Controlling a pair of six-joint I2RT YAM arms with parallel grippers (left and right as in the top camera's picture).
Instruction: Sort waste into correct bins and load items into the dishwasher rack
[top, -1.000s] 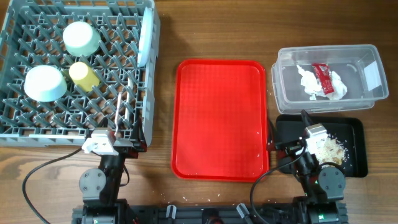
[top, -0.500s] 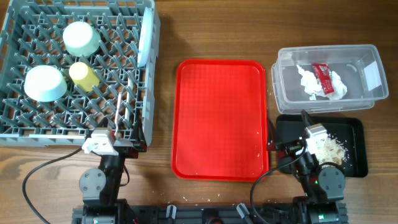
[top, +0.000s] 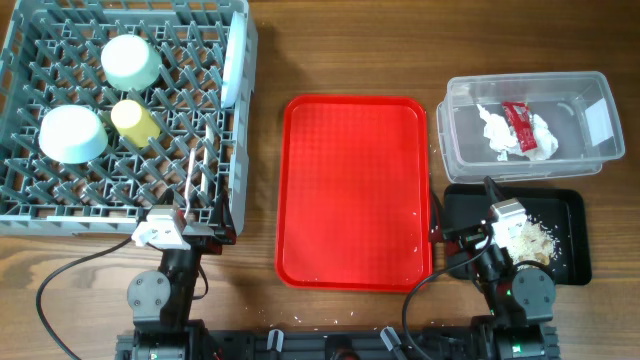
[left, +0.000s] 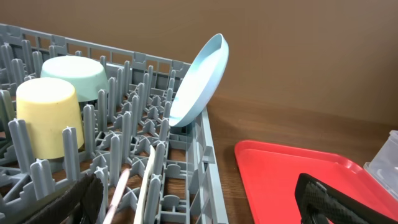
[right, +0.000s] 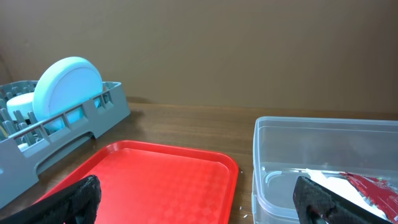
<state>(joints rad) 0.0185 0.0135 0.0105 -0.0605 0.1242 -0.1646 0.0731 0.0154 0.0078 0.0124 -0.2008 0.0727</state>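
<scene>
The grey dishwasher rack (top: 243, 140) holds two pale bowls (top: 130, 60) (top: 70, 133), a yellow cup (top: 133, 120), a pale blue plate (top: 233, 60) on edge, and a white spoon and fork (top: 192, 175). In the clear tub (top: 600, 160) lie a crumpled napkin (top: 497, 133) and a red sauce packet (top: 519, 122). Rice scraps (top: 530, 240) sit in the black tray (top: 572, 215). My left gripper (top: 198, 222) is open at the rack's front right corner, holding nothing. Open and holding nothing too, my right gripper (top: 465, 215) hangs between the red tray and the black tray.
The large red serving tray (top: 355, 190) lies bare between rack and bins, with a few crumbs near its right edge. In the left wrist view the plate (left: 202, 81) leans over the rack rim (left: 211, 168). The right wrist view shows the tub (right: 323, 155) close on the right.
</scene>
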